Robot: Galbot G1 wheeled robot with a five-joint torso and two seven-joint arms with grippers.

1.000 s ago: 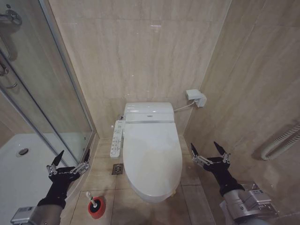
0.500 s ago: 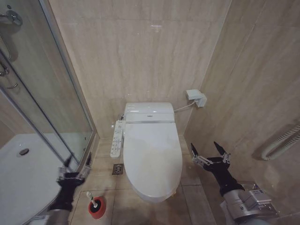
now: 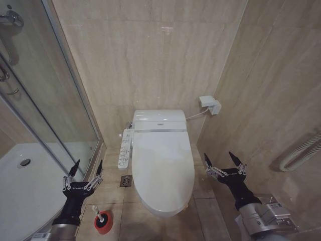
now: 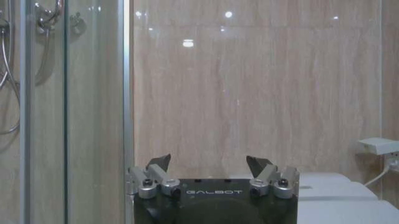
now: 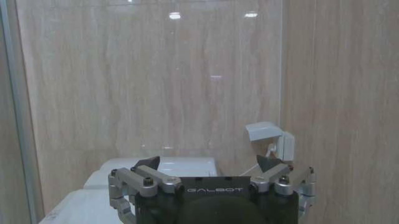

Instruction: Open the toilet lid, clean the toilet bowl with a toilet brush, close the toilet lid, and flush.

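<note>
1. Since the earlier frame, the left gripper [image 3: 86, 167] has been shifted slightly rightward; it is seen beside the glass shower door [image 3: 45, 100], above the floor tiles, with its fingers spread apart.
2. The right gripper [image 3: 223, 160] is held unchanged to the right of the toilet, near the beige wall, fingers likewise spread and empty.
3. The large glossy white oval plastic toilet lid [image 3: 163, 168] is shown lowered flat over the white ceramic toilet bowl [image 3: 170, 210], with the long white button panel [image 3: 125, 148] along its left side.
4. The small toilet brush [image 3: 102, 218], thin white handle upward, is seated in its round red cup holder [image 3: 104, 225] on the floor, left of the bowl and just beside the left arm.
</note>
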